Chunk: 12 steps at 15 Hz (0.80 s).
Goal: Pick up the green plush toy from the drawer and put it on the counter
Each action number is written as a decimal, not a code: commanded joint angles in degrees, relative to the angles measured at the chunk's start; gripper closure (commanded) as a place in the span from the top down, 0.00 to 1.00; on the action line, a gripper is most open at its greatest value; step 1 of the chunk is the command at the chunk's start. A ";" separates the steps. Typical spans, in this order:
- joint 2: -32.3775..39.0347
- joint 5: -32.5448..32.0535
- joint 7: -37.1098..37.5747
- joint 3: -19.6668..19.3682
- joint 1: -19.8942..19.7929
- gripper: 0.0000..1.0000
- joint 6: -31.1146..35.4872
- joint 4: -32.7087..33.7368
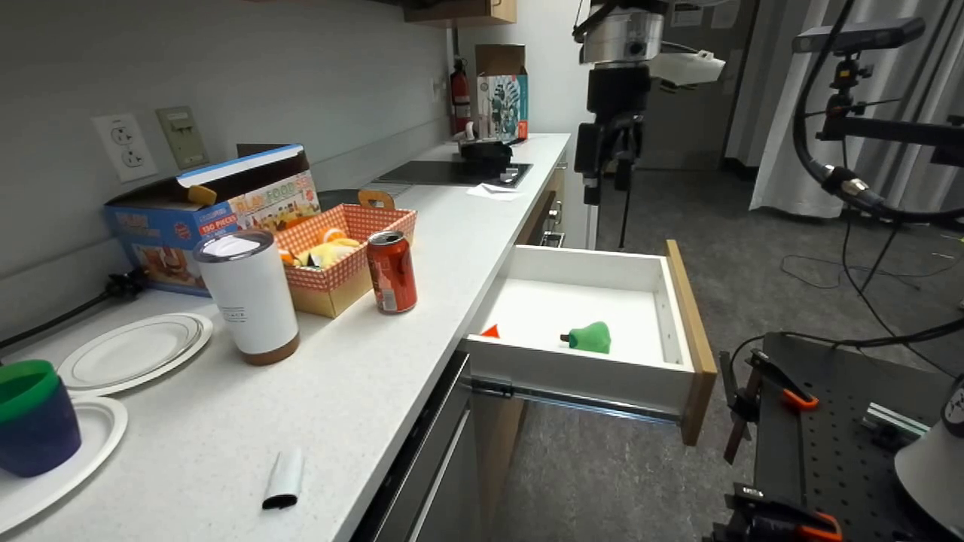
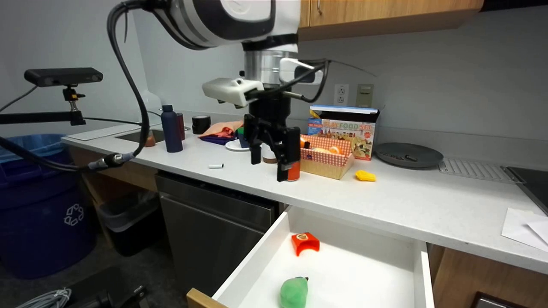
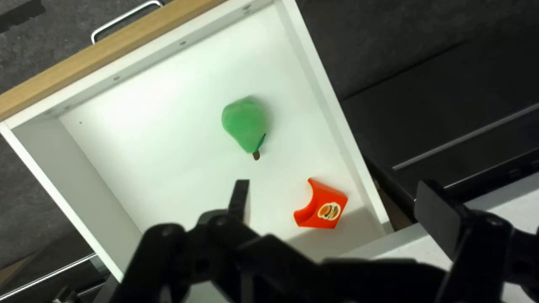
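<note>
The green plush toy, pear-shaped with a brown stem, lies in the open drawer in both exterior views (image 1: 590, 338) (image 2: 293, 293) and in the wrist view (image 3: 245, 123). The drawer shows its white side wall (image 1: 576, 365) and a wooden front edge (image 3: 97, 54). The pale counter (image 1: 203, 429) runs beside it, and a strip of it shows in the wrist view (image 3: 421, 249). My gripper points down, open and empty, above the drawer and counter edge, well above and apart from the toy (image 1: 608, 186) (image 2: 269, 166) (image 3: 335, 193).
A red toy carton (image 2: 305, 243) lies in the drawer near the counter. On the counter stand a red can (image 1: 392, 272), a white tumbler (image 1: 252, 301), a checked basket (image 2: 325, 162), a food-set box (image 2: 342, 132), plates (image 1: 135, 350) and a yellow piece (image 2: 365, 176).
</note>
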 commanded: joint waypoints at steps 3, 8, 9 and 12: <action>13.37 0.79 -0.05 -3.46 -1.87 1.00 6.77 7.54; 14.57 0.23 -0.03 -4.06 -2.13 1.00 7.06 7.10; 14.79 0.25 -0.01 -4.03 -2.12 1.00 7.05 7.38; 14.80 0.26 0.00 -4.00 -2.11 1.00 7.05 7.63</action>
